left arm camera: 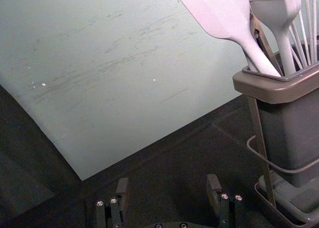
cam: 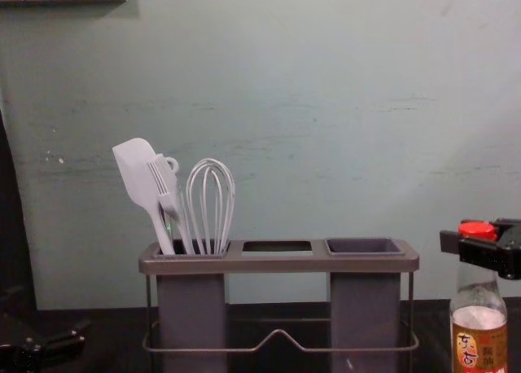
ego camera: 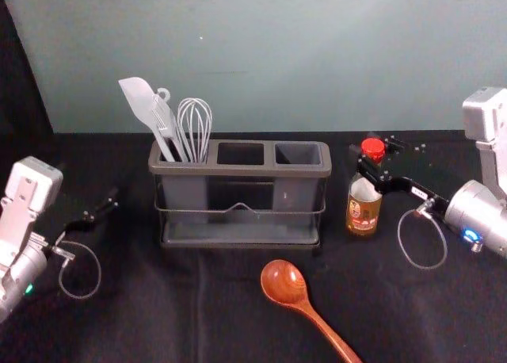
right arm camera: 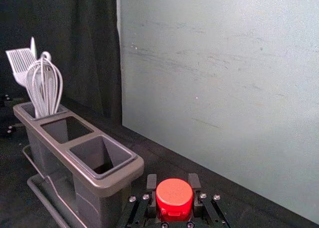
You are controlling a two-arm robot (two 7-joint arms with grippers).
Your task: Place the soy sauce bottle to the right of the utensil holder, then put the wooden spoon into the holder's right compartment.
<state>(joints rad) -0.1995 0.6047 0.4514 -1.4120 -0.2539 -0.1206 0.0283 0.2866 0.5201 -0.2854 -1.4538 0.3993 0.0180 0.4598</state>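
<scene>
We have our right gripper (ego camera: pixel 375 154) clamped on the one bottle (ego camera: pixel 363 212) near its red cap (right arm camera: pixel 174 195); it is upright, just right of the holder (ego camera: pixel 269 170). The label (cam: pixel 479 350) reads 东古 in large characters. Of the holder's three compartments, the left holds several utensils, including a spatula (ego camera: pixel 136 95), brush (cam: pixel 162 175) and whisk (ego camera: pixel 195 119). One spoon (ego camera: pixel 283 282) lies in front. Our left gripper (ego camera: pixel 104 208), fingers apart, is left of the holder.

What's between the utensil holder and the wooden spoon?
Just a narrow bare stretch of black cloth between the holder and the spoon, seen in the head view.
</scene>
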